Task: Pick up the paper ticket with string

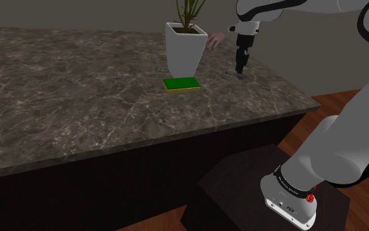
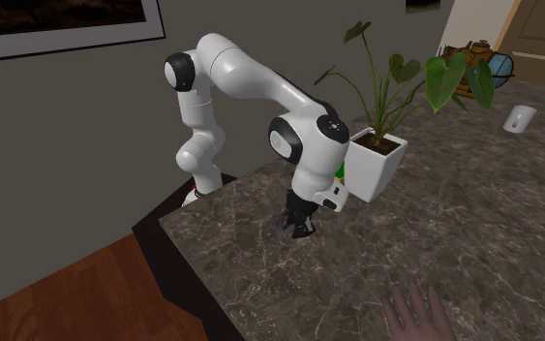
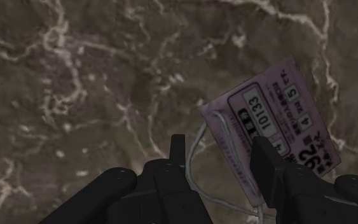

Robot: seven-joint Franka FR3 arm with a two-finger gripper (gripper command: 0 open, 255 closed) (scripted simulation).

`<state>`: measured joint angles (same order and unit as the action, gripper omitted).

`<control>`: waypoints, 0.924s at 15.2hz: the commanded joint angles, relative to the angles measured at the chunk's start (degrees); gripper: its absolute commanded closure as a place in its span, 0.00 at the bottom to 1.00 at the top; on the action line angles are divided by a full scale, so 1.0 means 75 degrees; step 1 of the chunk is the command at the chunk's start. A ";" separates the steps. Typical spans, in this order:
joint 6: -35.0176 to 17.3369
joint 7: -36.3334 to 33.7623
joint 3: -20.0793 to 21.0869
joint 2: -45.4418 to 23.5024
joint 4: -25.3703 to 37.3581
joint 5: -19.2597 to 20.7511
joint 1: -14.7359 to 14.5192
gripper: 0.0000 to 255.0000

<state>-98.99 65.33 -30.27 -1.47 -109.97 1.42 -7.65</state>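
The paper ticket point(image 3: 279, 108) is pale pink with black printed numbers and a thin white string point(image 3: 199, 149) looped at one end. It lies on the dark marbled counter point(image 3: 75, 83). My black gripper point(image 3: 222, 149) is down on it and open over its string end: one finger point(image 3: 268, 168) presses on the ticket's face and the other stands beside the string loop. In the shoulder view the gripper point(image 1: 242, 69) points straight down at the counter near its right end, to the right of the planter. In the second exterior view the gripper point(image 2: 299, 229) touches the counter near its corner.
A white planter point(image 1: 185, 49) with a green plant stands close to the gripper, with a flat green pad point(image 1: 181, 84) in front of it. A hand-shaped object point(image 1: 214, 41) lies behind the planter. A white cup point(image 2: 519, 118) stands far off.
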 commanded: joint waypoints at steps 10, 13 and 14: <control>0.0186 0.0003 -0.0002 0.0026 0.0165 0.0013 0.0001 1.00; 0.0487 -0.0005 0.0002 0.0073 0.0424 0.0033 -0.0005 1.00; 0.0588 -0.0007 0.0003 0.0086 0.0514 0.0039 -0.0007 1.00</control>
<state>-95.44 65.28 -30.26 -0.86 -106.94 1.71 -7.69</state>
